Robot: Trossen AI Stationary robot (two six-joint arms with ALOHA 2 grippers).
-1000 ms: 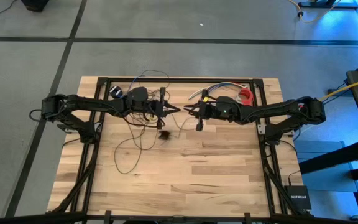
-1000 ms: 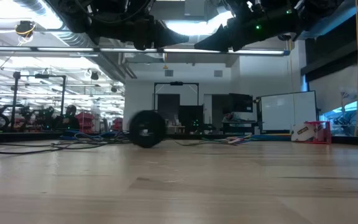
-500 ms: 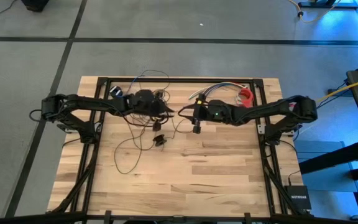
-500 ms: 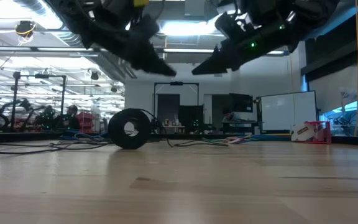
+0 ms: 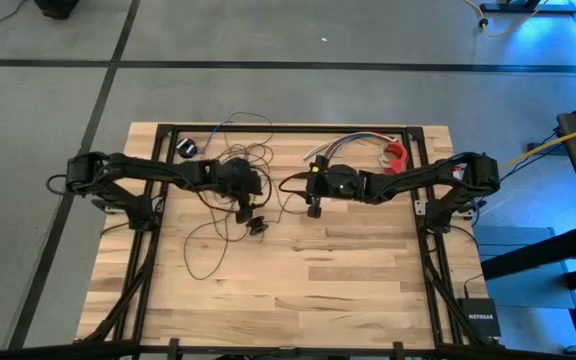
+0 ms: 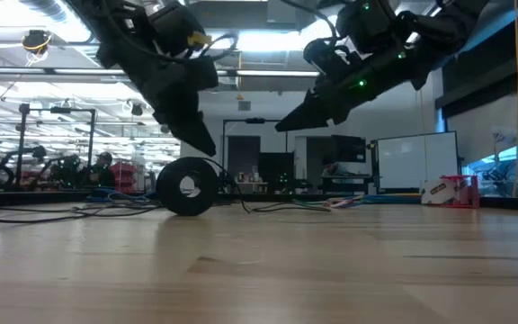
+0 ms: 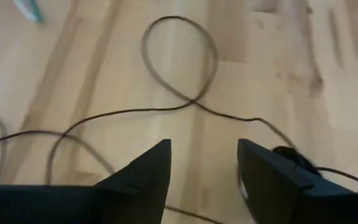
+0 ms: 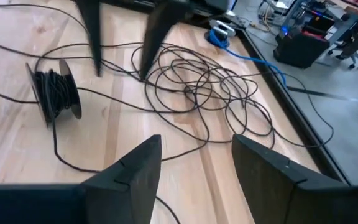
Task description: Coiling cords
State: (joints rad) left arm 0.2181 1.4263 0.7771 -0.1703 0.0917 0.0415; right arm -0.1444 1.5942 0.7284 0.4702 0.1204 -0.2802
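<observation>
Where both end effectors gape, the cords (image 5: 230, 190) lie loose below.

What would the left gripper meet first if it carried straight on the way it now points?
Probably the wooden table, beside a strand of the cord. The left gripper is open, angled down at the board, with the puck just off to one side; depth is uncertain.

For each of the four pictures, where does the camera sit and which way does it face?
High: above, facing straight down; both arms, wooden table.
Low: at tabletop height, facing the room; both arms overhead, spool standing.
Left wrist: facing down past the open left pincer at the cord.
Right wrist: facing across the table past the open right pincer; left pincer beyond.
Shared: low and right wrist both show the spool.
</observation>
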